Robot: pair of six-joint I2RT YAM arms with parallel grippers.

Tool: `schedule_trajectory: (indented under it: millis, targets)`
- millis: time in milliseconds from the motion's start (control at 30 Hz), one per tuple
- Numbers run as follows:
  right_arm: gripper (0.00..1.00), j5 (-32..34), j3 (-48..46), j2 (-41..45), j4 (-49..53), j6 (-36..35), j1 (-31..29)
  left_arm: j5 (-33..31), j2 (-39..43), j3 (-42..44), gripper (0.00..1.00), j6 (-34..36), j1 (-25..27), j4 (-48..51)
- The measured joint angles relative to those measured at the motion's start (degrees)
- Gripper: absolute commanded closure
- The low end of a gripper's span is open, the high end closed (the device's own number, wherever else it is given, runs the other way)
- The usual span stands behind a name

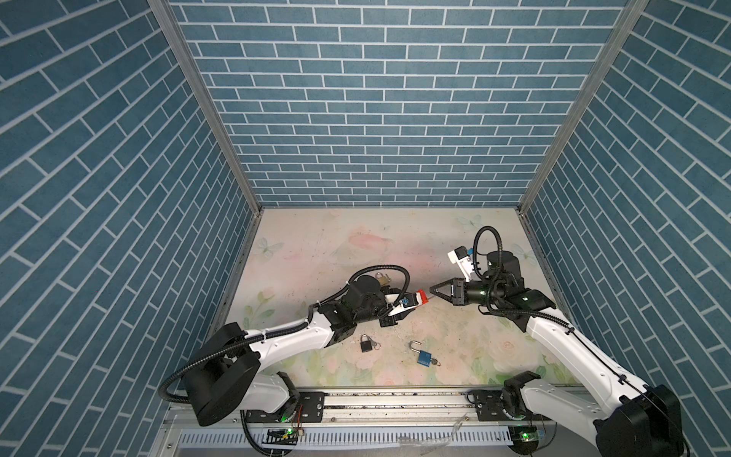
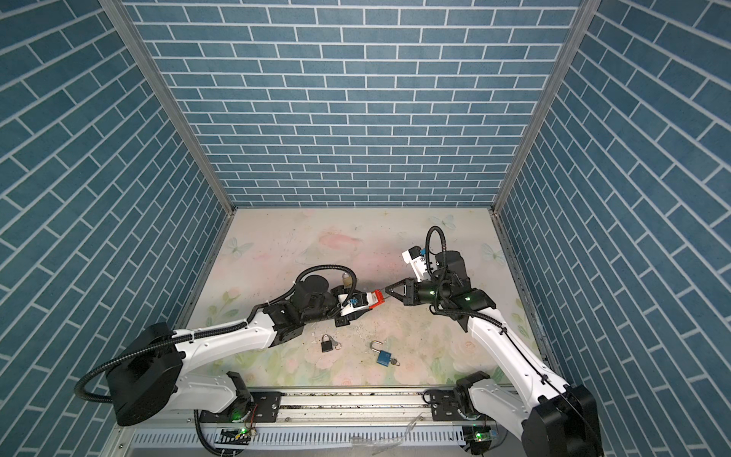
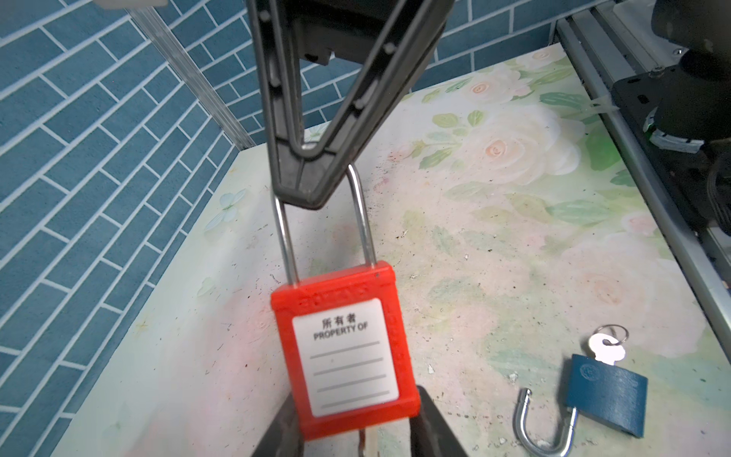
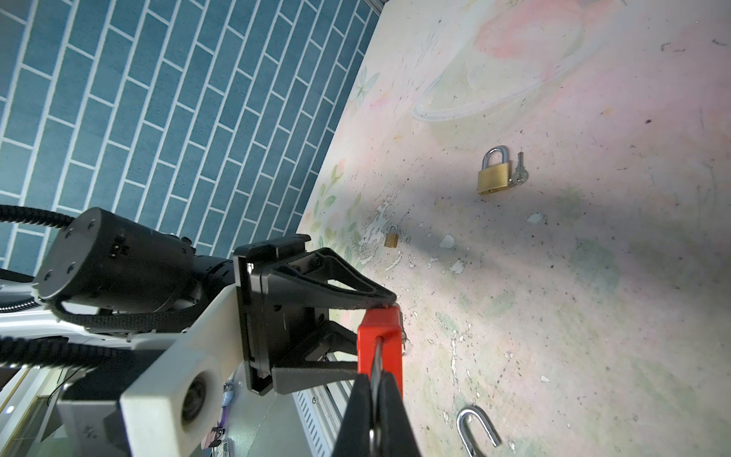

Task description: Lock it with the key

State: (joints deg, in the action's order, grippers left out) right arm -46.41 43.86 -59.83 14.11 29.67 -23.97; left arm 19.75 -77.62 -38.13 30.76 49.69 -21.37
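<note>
Blue brick walls (image 1: 356,118) stand around a flowered table (image 1: 316,245). In both top views the left claw (image 1: 416,300) holds the body of the red lock (image 1: 423,296) above the middle of the table. The right claw (image 1: 432,292), closed narrow, meets the lock from the right. Nearer to the front lies a shut black lock (image 1: 366,344). To its right lies a blue lock (image 1: 424,358) with a key (image 1: 435,361) in it. A brass lock (image 1: 381,280) shows just beyond the left arm.

From the left wrist, the red lock (image 3: 344,356) has a white label and its shackle (image 3: 324,221) stands well above the body. The tips of the right claw (image 3: 306,190) are pinched on the top of the shackle. The fingers (image 3: 277,431) of the left claw press both sides of the red body. The blue lock (image 3: 605,399) lies on the table with its shackle swung open.

From the right wrist, the right claw (image 4: 375,395) is shut on the thin shackle, and the left claw (image 4: 374,336) clamps the red body from two sides. A small metal piece (image 4: 402,336) shows at the edge of the body, perhaps its key; the view is too poor to be sure. Farther off lie the brass lock (image 4: 494,174), with a key touching it, and a small brass lock (image 4: 391,237).
</note>
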Motion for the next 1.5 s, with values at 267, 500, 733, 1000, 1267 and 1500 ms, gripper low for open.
schedule_trajectory:
  millis: [267, 500, 733, 1000, 1267, 1500]
  targets:
    - [0.78, 3.3, 5.75, 0.02, 4.24, -1.09, -0.81, -0.37, 0.0, 0.24, 0.66, -4.92, 0.11, -8.68]
    - [0.52, 6.73, 9.11, 0.04, 7.78, -1.99, -1.05, -0.52, 0.0, 1.09, 0.66, -7.04, 0.22, -13.07]
    - [0.39, 9.84, 10.16, 2.51, 7.74, -3.02, -1.05, -0.61, -0.02, 1.38, 0.66, -8.33, 0.22, -14.51]
    - [0.37, 9.09, 8.59, 2.86, 5.03, -2.84, -1.05, -1.27, -0.52, 1.38, 0.66, -9.97, 0.22, -16.65]
    - [0.43, 7.52, 4.39, 2.8, -0.5, -0.46, -1.22, -2.8, -1.51, 1.29, 0.66, -12.22, 0.83, -18.62]
    - [0.48, 7.06, -0.33, 2.84, -7.34, 2.36, -2.71, -4.31, -3.78, 0.31, 0.66, -14.64, 1.09, -20.72]
